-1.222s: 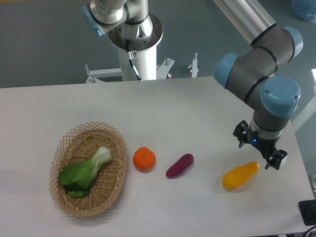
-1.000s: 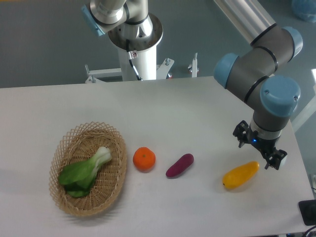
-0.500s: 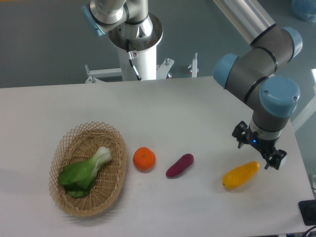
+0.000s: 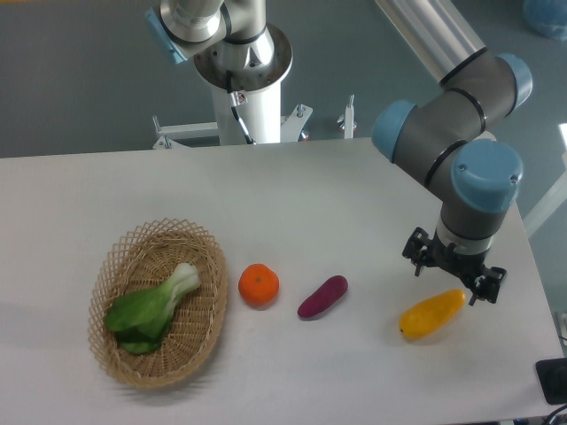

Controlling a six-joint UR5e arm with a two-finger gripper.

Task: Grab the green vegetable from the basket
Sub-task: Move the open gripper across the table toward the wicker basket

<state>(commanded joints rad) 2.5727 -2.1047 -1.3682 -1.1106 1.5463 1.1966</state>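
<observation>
Green vegetable (image 4: 152,306) unmoved; claw (image 4: 453,269) has shifted left.

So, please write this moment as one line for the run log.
phase: approach just begun | two-finger gripper: open, empty, above yellow oblong vegetable | leafy green vegetable: inside oval woven wicker basket | contact: none

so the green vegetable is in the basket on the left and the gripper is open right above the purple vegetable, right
Not quite. The green vegetable does lie in the basket on the left, and the gripper is open, but it hangs over the yellow vegetable at the right end of the row, not the purple vegetable. The fixed camera view shows this.
</observation>
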